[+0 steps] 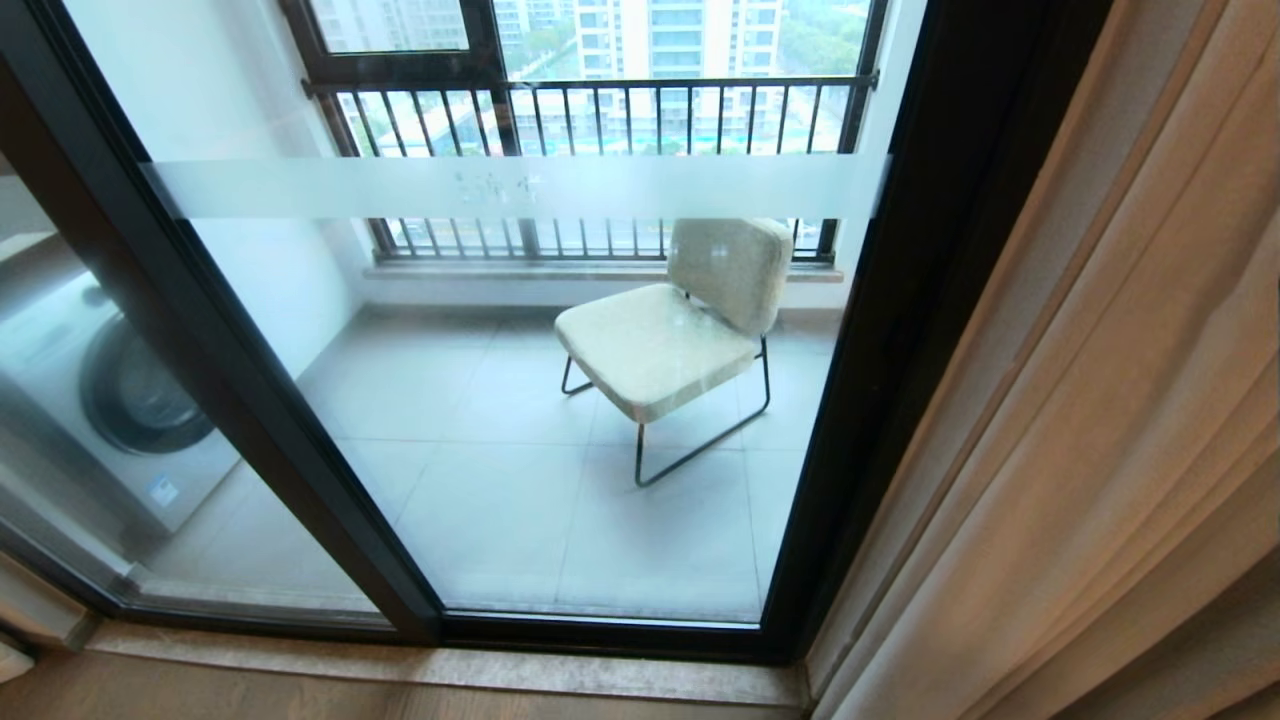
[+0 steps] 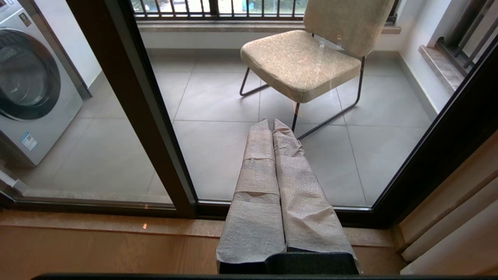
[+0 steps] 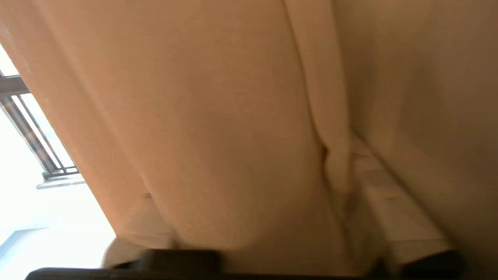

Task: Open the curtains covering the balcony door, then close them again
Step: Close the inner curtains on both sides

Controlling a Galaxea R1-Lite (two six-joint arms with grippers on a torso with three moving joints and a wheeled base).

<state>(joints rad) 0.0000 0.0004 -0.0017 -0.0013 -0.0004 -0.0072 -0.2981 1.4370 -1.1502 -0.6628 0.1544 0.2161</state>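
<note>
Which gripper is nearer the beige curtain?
Right. The right gripper is pressed into the curtain, with a fold between its fingers. The left gripper is shut and points at the balcony door, with the curtain off to its side.

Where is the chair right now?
In the head view, the chair stands out on the balcony behind the glass of the balcony door, right of centre, its back near the railed window and left of the gathered curtains.

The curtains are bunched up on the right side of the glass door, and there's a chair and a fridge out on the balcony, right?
Almost. It's a washing machine, not a fridge, as the head view shows. The curtains do hang right of the balcony door, and the chair is outside.
</note>
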